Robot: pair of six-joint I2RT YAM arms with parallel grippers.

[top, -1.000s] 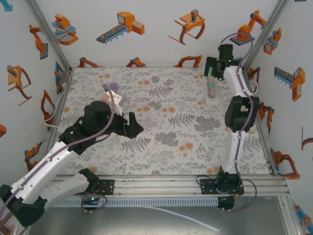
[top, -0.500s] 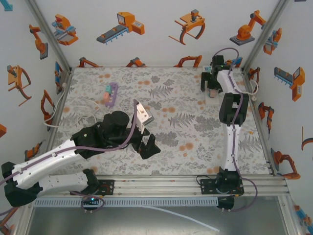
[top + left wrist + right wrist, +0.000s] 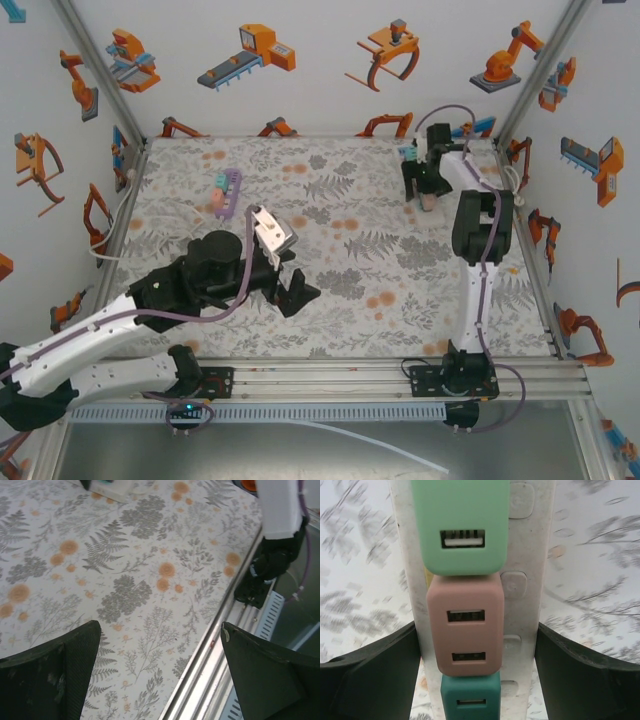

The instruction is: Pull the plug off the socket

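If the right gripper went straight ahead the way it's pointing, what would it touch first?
Probably the pink plug, dead centre ahead of the right gripper, whose fingers grip the white power strip; green plug above it, teal plug below. Depth is unclear.

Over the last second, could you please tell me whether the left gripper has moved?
Yes: the left gripper shifted rightward and closer to the table's near rail.
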